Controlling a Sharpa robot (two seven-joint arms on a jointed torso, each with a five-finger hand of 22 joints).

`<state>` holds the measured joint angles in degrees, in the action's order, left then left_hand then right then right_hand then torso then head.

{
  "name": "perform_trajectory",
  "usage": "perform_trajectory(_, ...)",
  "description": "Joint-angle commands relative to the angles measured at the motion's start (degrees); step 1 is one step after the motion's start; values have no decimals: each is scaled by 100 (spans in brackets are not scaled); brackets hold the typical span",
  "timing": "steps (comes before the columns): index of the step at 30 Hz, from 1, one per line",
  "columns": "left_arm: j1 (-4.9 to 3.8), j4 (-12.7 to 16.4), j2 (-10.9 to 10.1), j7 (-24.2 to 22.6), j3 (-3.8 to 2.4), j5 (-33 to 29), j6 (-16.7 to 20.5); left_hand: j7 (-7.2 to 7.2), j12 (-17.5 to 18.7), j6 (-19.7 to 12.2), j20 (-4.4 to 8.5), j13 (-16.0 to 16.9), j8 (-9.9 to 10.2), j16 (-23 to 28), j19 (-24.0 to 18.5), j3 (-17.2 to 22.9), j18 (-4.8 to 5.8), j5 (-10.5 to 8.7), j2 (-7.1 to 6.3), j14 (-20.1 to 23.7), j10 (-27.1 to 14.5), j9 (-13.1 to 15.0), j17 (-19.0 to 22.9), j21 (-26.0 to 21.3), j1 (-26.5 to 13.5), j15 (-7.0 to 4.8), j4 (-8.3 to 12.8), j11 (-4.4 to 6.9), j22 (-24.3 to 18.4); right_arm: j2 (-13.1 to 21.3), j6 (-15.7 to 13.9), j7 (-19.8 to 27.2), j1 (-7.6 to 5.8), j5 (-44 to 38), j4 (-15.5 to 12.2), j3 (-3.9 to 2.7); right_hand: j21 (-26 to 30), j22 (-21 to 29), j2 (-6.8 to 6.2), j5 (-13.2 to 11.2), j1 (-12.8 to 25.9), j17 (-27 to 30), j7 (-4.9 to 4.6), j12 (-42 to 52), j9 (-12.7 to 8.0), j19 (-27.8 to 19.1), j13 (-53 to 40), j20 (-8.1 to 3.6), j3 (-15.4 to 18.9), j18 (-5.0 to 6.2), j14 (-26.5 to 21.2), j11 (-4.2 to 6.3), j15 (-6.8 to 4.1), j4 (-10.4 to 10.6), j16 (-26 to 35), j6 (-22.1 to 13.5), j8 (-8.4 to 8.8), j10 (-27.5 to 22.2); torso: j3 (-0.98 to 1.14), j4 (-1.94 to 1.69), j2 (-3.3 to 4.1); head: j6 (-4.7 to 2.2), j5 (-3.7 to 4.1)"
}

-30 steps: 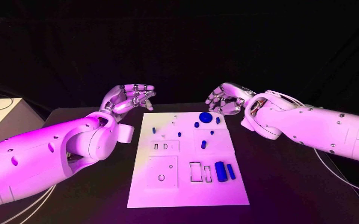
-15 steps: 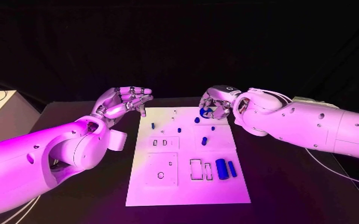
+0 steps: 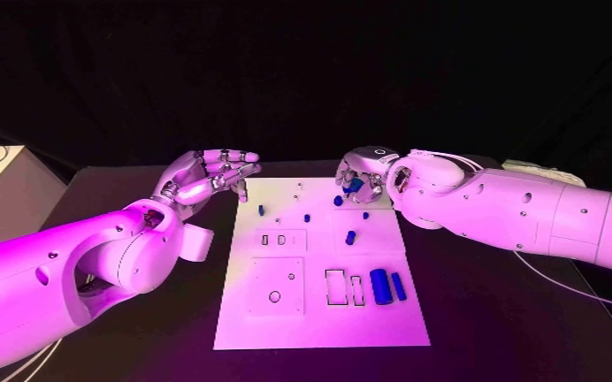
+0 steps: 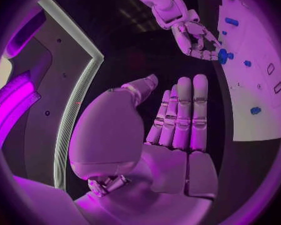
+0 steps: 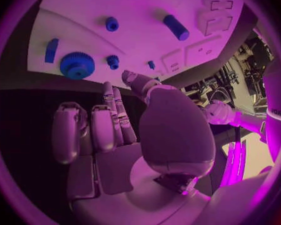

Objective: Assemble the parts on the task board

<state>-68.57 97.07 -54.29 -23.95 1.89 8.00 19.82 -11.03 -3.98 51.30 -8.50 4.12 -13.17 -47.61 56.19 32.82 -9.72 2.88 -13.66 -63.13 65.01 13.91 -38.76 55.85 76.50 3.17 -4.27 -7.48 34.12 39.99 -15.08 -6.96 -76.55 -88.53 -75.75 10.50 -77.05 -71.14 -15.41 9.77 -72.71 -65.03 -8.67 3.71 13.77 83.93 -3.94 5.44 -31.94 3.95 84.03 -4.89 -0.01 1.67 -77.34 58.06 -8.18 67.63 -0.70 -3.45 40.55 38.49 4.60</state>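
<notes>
Risk: right hand (image 3: 363, 176) hovers over the round blue toothed gear (image 5: 77, 65) at the far edge of the white task board (image 3: 319, 324), fingers apart, holding nothing. An off-centre grasp could knock it onto the black desk (image 3: 510, 329). Left hand (image 3: 210, 174) is curled, empty.

We see a black surface (image 3: 153, 347) under everything, dark all around. At its far right edge lies a pale boxy object (image 3: 542, 172), and a pale box (image 3: 16, 189) stands at the left edge.
</notes>
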Motion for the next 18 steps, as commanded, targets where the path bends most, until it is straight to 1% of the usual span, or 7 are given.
perform_trajectory(1, -15, 33, -7, 4, -9, 41, -135, 1, 21, -31, 1, -5, 38, -20, -28, -4, -75, -2, 2, 40, -28, 9, -5, 39, -56, -6, 29, 7, 5, -32, 207, -193, 9, -290, 34, -1, 13, 5, -28, -42, -2, 2, 0, -21, 8, 43, -1, 15, 51, -35, 191, -20, 11, 2, -20, -32, 26, -48, -19, -36, 52, 7, 21)
perform_trajectory(9, -27, 42, -32, 13, -15, 36, -121, -4, 17, -40, -4, -5, 41, -34, -43, -13, -75, -2, 6, 52, -50, 12, -9, 62, -72, -1, 28, 3, 20, -81, 314, -233, 30, -358, 73, 2, 18, 15, -20, -48, -3, 2, 0, -21, 13, 39, -2, 16, 62, -32, 190, -21, 11, 10, -26, -30, 24, -61, -27, -45, 88, 21, 33)
perform_trajectory(10, -29, 42, -34, 14, -16, 35, -120, -4, 17, -40, -4, -5, 41, -34, -43, -13, -75, -2, 6, 52, -50, 12, -9, 62, -72, -1, 28, 3, 20, -86, 329, -236, 32, -363, 79, 2, 18, 15, -20, -48, -3, 2, 0, -21, 13, 39, -2, 16, 62, -32, 190, -21, 11, 10, -26, -30, 24, -61, -34, -47, 92, 30, 38)
perform_trajectory(14, -32, 41, -36, 20, -18, 33, -120, -9, 15, -43, -6, -5, 43, -39, -49, -16, -75, -3, 9, 56, -57, 12, -11, 69, -77, 0, 28, 0, 25, -106, 360, -241, 44, -379, 100, 4, 18, 16, 0, -56, -3, 5, 3, -16, 21, 34, -6, 18, 77, -30, 187, -20, 12, 25, -33, -21, 19, -70, -41, -62, 116, 18, 47)
perform_trajectory(18, -34, 33, -34, 25, -19, 31, -117, -9, 15, -43, -6, -5, 43, -39, -49, -16, -75, -3, 9, 56, -57, 12, -11, 69, -77, 0, 28, 0, 25, -127, 378, -242, 54, -394, 116, 5, 22, 22, 10, -57, -4, 9, 3, -14, 24, 31, -7, 18, 80, -28, 185, -20, 11, 32, -34, -16, 16, -71, -43, -75, 137, 14, 54)
